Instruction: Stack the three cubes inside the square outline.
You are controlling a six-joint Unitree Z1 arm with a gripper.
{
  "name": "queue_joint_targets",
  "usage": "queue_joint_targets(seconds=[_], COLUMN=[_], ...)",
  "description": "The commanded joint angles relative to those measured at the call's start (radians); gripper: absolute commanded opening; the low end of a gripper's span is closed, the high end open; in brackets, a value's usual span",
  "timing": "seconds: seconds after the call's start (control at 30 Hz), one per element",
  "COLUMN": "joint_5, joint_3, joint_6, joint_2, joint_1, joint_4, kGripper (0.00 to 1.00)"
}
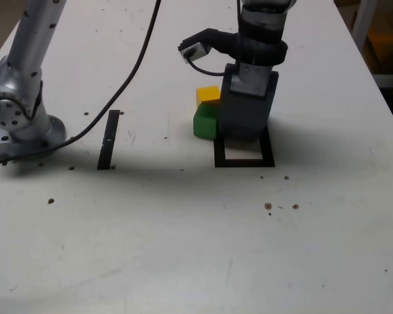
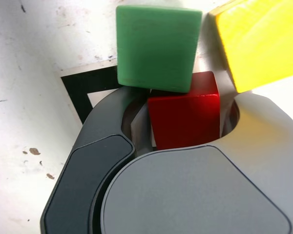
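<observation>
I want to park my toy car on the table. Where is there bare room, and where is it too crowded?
Bare table lies below the square outline in the exterior view, and between that outline and the straight black strip. It's crowded where the gripper, green cube, yellow cube and red cube meet.

- White table (image 1: 150,242): scattered brown specks (image 1: 268,206).
- Arm base (image 1: 36,140): stands at the exterior view's left.
- Straight black tape strip (image 1: 108,140): lies between base and square outline (image 1: 244,163).
- Green cube (image 1: 205,124): at the outline's edge.
- Yellow cube (image 1: 208,95): behind green in exterior view.
- Red cube (image 2: 185,122): near green; contact with table hidden.
</observation>
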Motion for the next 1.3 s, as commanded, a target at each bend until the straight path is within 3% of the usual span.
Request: queue_joint_targets(seconds=[0.0,0.23,0.43,0.57,0.7,0.87,1.0,1.13,1.27], joint_5=[0.009,0.030,0.024,0.027,0.053,0.096,0.146,0.225,0.237], joint_3=[-0.007,-0.034,-0.074,-0.138,-0.332,-0.438,-0.404,-0.336,-0.287], joint_6=[0.000,0.011,0.055,0.112,0.284,0.524,0.664,0.792,0.946], joint_2=[0.005,0.028,0.034,0.040,0.090,0.120,0.091,0.028,-0.014], joint_1=[0.005,0.010,0.010,0.006,-0.020,-0.064,-0.095,-0.130,-0.153], joint_4=[0.000,0.000,0.020,0.115,0.349,0.497,0.504,0.496,0.480], kGripper=[0.53,0.33,0.29,0.27,0.25,0.24,0.24,0.23,0.24])
